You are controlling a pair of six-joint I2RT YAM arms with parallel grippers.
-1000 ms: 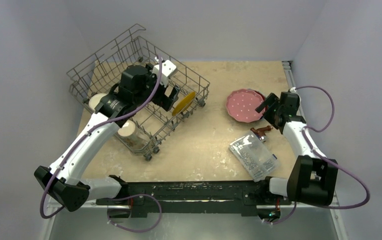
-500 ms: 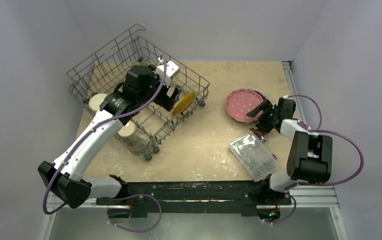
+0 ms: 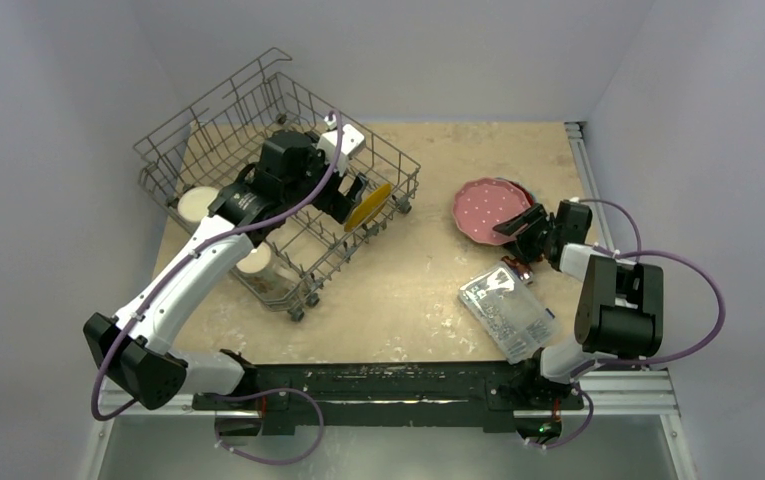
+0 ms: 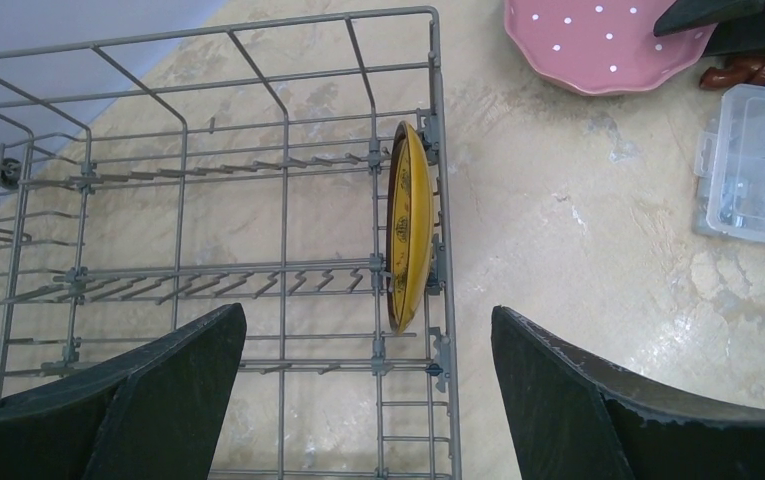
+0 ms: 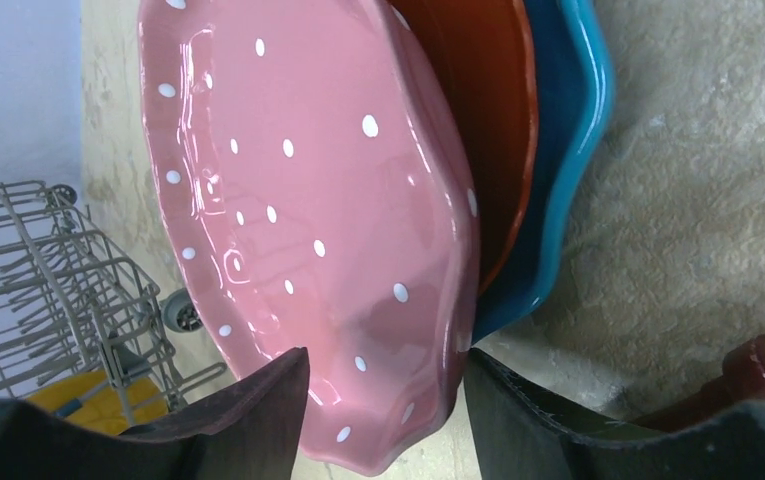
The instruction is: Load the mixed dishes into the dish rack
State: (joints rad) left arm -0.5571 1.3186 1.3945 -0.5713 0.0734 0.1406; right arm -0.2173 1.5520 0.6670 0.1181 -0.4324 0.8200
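The grey wire dish rack (image 3: 208, 100) stands at the far left. A small yellow plate (image 3: 368, 207) stands on edge against its right wall, also in the left wrist view (image 4: 408, 230). My left gripper (image 3: 346, 195) hovers open and empty above the rack (image 4: 283, 250), just left of the yellow plate. A pink dotted plate (image 3: 488, 208) tops a stack on a red-orange plate (image 5: 483, 120) and a blue plate (image 5: 568, 150). My right gripper (image 3: 520, 222) is open, its jaws straddling the pink plate's (image 5: 298, 180) near rim. A cream cup and a clear glass jar sit in the rack's near-left part.
A clear plastic box of metal parts (image 3: 506, 310) lies near the right arm, just in front of the plates. A small reddish-brown object (image 3: 523, 262) lies between the box and the plate stack. Walls close the table in on the left, back and right.
My right arm has folded down and brought its gripper low to the pink plate's rim. My left gripper has lowered slightly over the rack.
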